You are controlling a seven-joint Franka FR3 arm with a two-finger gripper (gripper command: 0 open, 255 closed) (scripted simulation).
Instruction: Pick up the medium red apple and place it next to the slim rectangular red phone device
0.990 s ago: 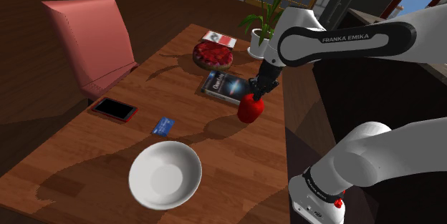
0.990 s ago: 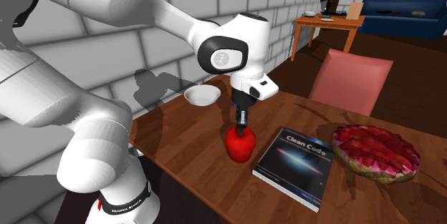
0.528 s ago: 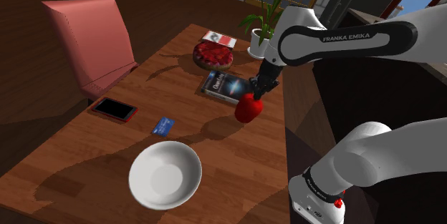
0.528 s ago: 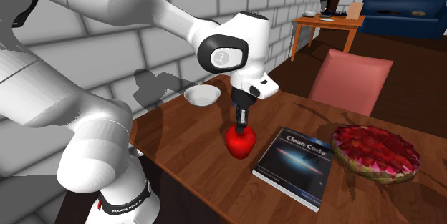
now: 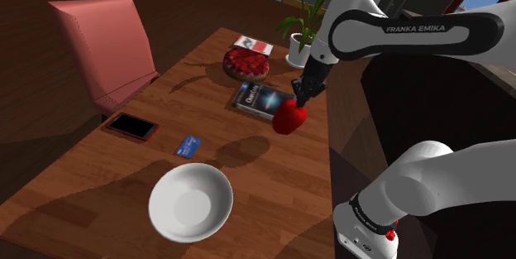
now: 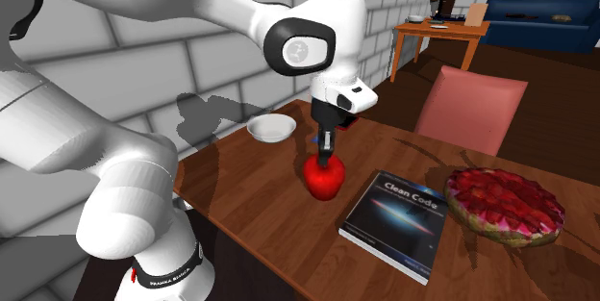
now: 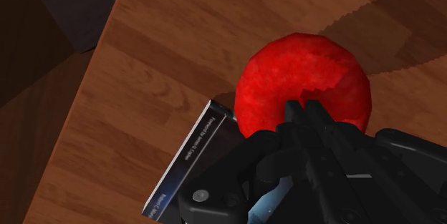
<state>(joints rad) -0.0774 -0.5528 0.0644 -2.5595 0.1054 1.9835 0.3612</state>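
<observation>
The red apple hangs in the air above the wooden table, clasped from above by my black gripper. From the second exterior view the apple is lifted clear of the tabletop beside the dark book, with the gripper shut on its top. In the wrist view the apple sits at the fingertips. The slim red phone lies flat near the table's edge toward the shoulder view's left, far from the apple.
A white bowl, a small blue card, a dark book, a berry tart, a red-white booklet and a potted plant share the table. A pink chair stands beside the phone.
The apple has risen off the table in the gripper and moved slightly up and toward the book; its shadow on the wood has separated from it.
</observation>
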